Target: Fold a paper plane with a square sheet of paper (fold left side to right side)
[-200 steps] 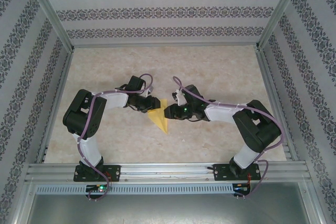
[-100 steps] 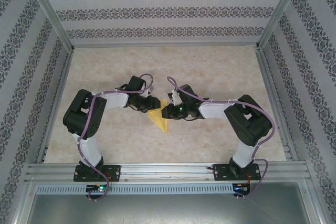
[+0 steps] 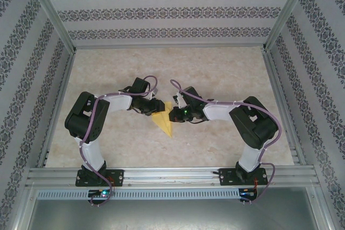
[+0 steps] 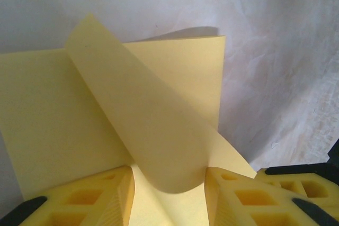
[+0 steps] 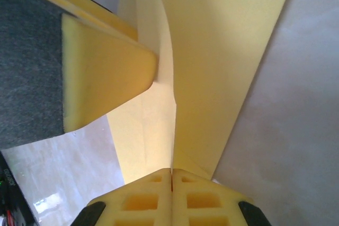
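The right gripper [image 5: 172,178] has its fingers pressed fully together. The raised crease of the paper [image 5: 212,51] runs straight into the seam between them, so it pinches the paper. The left gripper [image 4: 168,178] stands half open; a curled part of the paper rises between its fingers and touches both inner sides. The paper lies on the table [image 3: 215,74] between the two grippers. From above it looks like a small wedge with its tip toward the arm bases. The left wrist view shows the curl bent over like a loop, with a flat layer under it. The right wrist view shows the sharp crease and one left finger [image 5: 106,72] touching the paper beside it
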Robot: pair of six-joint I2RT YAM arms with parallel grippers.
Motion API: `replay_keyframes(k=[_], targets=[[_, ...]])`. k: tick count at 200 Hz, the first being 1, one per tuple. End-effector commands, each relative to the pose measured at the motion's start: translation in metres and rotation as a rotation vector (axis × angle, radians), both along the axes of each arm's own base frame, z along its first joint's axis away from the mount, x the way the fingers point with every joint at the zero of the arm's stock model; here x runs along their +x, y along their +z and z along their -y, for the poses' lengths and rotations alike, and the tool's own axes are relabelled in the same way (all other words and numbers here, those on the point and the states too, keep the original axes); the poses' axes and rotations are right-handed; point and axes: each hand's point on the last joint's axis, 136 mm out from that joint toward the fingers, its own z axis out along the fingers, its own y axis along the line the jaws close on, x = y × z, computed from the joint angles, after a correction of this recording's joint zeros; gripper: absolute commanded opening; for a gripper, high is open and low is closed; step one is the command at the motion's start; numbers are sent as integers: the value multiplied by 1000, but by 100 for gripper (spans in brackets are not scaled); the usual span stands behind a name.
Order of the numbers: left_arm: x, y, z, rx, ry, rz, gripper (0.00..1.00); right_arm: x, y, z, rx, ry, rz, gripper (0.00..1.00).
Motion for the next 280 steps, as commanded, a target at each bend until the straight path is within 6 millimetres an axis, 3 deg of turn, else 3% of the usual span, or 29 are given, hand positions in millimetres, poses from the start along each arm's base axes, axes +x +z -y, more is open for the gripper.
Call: replay_keyframes(k=[1,100,162,214,255,280], targets=[[-19,-40,-22,153,11,-90,41,1,-7,1,-50,13,14,2],[-19,-39,-22,151,11,-90,41,0,-15,-2,-56,24,-4,2],[-17,-32,-18,126,18,-73,41,-8,-37,5,-108,5,-60,2],[-9,-6,-20,122,42,0,45,-21,-57,25,-207,-38,-134,1],[0,31,-30,158,66,122,47,-27,-67,33,-245,-43,-155,0],[-2,47,-21,97,35,150,37,-26,-67,36,-262,-46,-148,0]])
